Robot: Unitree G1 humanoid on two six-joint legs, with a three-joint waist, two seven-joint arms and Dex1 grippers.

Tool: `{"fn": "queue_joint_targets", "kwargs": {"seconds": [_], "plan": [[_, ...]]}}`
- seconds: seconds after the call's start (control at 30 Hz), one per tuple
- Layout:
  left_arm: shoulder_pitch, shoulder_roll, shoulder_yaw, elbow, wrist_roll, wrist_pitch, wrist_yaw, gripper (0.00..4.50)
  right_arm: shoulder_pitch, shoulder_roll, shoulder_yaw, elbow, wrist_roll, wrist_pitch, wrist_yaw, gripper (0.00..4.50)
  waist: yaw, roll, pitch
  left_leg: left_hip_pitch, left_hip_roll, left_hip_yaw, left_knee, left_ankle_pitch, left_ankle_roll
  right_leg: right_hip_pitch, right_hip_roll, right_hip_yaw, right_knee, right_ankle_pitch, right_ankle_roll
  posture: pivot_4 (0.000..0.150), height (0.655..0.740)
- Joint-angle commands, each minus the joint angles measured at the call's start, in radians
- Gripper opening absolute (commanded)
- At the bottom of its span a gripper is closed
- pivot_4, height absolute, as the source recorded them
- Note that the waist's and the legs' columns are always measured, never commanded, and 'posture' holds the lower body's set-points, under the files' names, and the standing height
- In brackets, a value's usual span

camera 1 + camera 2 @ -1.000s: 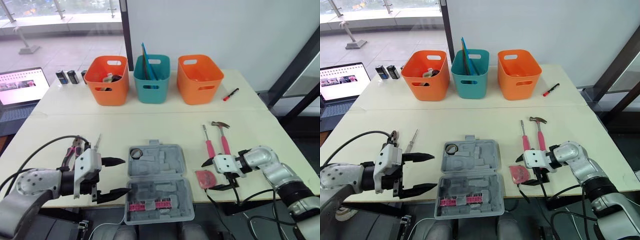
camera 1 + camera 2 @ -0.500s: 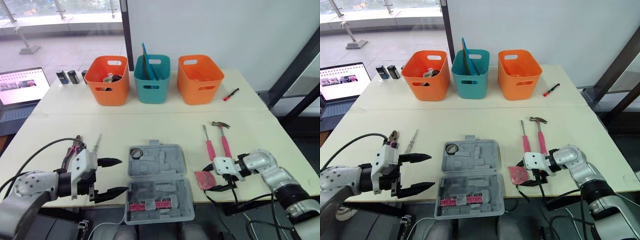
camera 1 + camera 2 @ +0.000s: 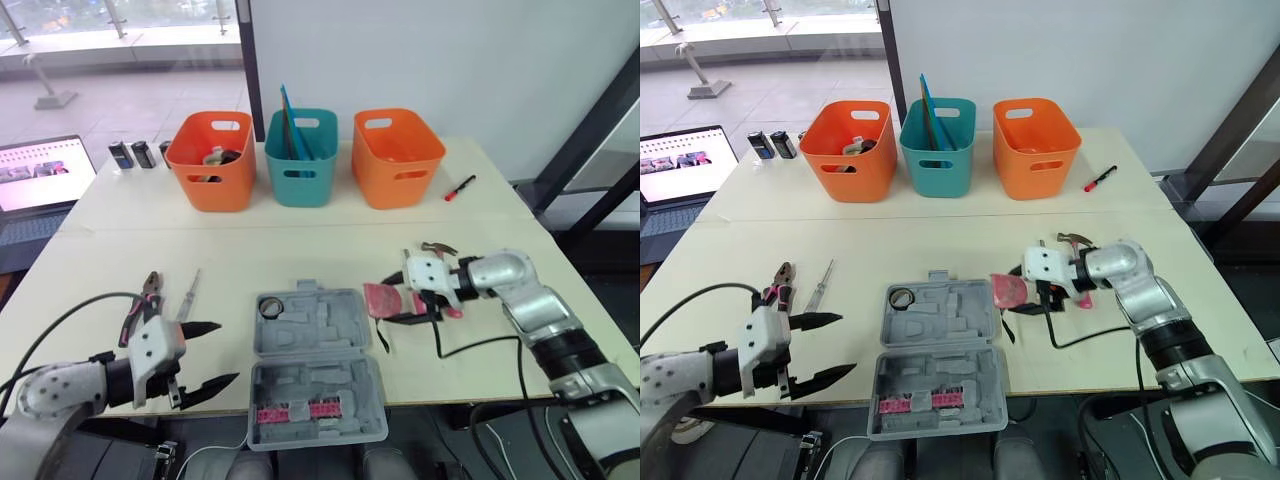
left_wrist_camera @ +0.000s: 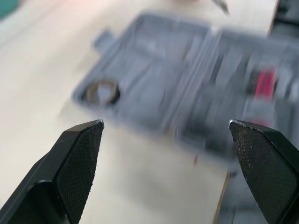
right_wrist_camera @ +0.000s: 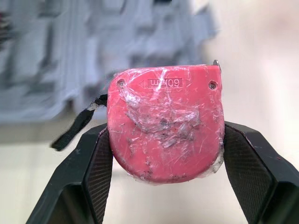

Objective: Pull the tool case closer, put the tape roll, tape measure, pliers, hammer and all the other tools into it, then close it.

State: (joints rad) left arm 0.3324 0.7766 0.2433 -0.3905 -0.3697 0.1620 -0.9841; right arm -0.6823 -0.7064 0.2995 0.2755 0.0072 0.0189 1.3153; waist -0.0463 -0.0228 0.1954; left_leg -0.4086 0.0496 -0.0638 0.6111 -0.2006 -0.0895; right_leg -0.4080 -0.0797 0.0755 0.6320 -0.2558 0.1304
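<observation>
The grey tool case (image 3: 340,310) lies open near the table's front edge, with a tape roll (image 3: 271,307) in one pocket and pink bits (image 3: 295,411) in its front half. My right gripper (image 3: 385,301) is shut on the red tape measure (image 5: 163,123), held just right of the case's back half with its black strap (image 3: 382,337) dangling. The hammer (image 3: 438,248) lies behind that gripper, partly hidden. My left gripper (image 3: 228,351) is open and empty, left of the case. Pliers (image 3: 140,305) and a thin metal tool (image 3: 188,293) lie farther left.
Two orange bins (image 3: 212,160) (image 3: 398,158) and a teal bin (image 3: 302,158) stand in a row at the back. A red marker (image 3: 460,188) lies at the back right. A laptop (image 3: 45,170) and small black items (image 3: 132,154) sit at the far left.
My right gripper has lifted the tape measure from the table's front edge and carried it back and left, next to the case. My left gripper has drawn away from the case, leftward.
</observation>
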Motion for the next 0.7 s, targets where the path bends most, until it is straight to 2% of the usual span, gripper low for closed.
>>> {"fn": "queue_joint_targets", "kwargs": {"seconds": [0.03, 0.07, 0.2, 0.3, 0.37, 0.7], "plan": [[0.03, -0.054, 0.051, -0.031, -0.008, -0.03, 0.064, 4.5, -0.157, -0.019, 0.144, -0.095, -0.118, 0.321, 0.144, 2.91, 0.0, 0.001, 0.001, -0.001, 0.0, 0.0, 0.001, 0.0, 0.0, 0.0, 0.0, 0.0, 0.0, 0.0, 0.0, 0.15, 0.7344], [0.034, -0.068, 0.057, -0.037, -0.009, -0.031, 0.079, 4.5, -0.188, -0.023, 0.176, -0.112, -0.138, 0.404, 0.174, 2.91, 0.002, 0.001, 0.001, -0.001, 0.0, 0.001, 0.001, 0.0, 0.0, -0.001, -0.001, 0.0, 0.0, 0.0, -0.001, 0.15, 0.7344], [0.097, -0.109, 0.057, -0.069, 0.031, -0.059, 0.123, 4.5, -0.252, 0.053, 0.249, -0.121, -0.198, 0.378, 0.137, 2.91, 0.001, 0.0, 0.0, -0.001, 0.0, 0.0, 0.0, 0.0, 0.0, -0.001, -0.001, 0.0, -0.001, 0.0, -0.001, 0.15, 0.7344], [0.127, -0.134, 0.046, -0.093, 0.052, -0.08, 0.149, 4.5, -0.288, 0.141, 0.273, -0.048, -0.247, 0.459, 0.06, 2.91, 0.0, 0.001, 0.0, -0.001, 0.0, 0.0, 0.0, 0.0, 0.0, -0.001, -0.001, 0.0, -0.001, 0.0, -0.001, 0.15, 0.7344], [0.147, -0.142, 0.044, -0.101, 0.071, -0.099, 0.158, 4.5, -0.289, 0.157, 0.307, -0.011, -0.309, 0.404, 0.004, 2.91, 0.0, 0.001, 0.0, -0.001, 0.0, 0.0, 0.0, 0.0, 0.0, -0.002, 0.0, 0.0, 0.0, 0.0, -0.001, 0.15, 0.7344], [0.183, -0.162, 0.057, -0.115, 0.083, -0.111, 0.196, 4.5, -0.291, 0.234, 0.347, 0.074, -0.368, 0.421, -0.052, 2.91, -0.009, 0.001, 0.0, -0.002, 0.0, 0.001, 0.0, 0.0, 0.0, -0.003, -0.001, 0.0, 0.0, 0.0, -0.001, 0.15, 0.7344]]}}
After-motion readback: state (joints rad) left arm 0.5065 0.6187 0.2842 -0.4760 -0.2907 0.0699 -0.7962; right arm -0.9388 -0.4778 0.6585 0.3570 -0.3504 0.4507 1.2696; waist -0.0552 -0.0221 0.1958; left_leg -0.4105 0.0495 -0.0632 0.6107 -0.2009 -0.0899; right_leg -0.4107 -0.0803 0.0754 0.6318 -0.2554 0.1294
